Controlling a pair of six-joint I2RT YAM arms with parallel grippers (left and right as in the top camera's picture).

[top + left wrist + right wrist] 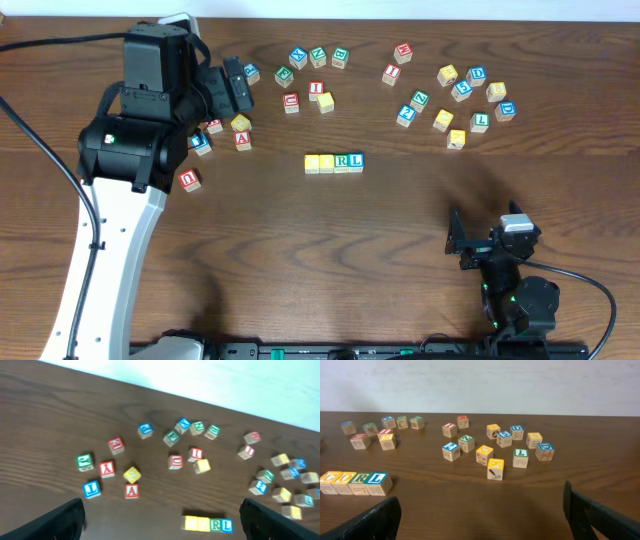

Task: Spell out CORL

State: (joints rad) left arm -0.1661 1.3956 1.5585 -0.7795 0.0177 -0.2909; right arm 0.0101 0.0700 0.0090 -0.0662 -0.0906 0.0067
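Note:
Four letter blocks stand touching in a row (334, 162) at the table's middle: two yellow ones, a green R and a blue L. The row reads C O R L in the right wrist view (355, 482) and also shows in the left wrist view (207, 523). My left gripper (232, 88) is open and empty, raised over the left block cluster, well left of the row. My right gripper (460, 245) is open and empty near the front right, far from the row.
Loose letter blocks lie in a left cluster (215, 140), a back-middle cluster (310, 75) and a right cluster (465, 100). A red block (189, 179) sits alone at the left. Black cables run along the left edge and front right.

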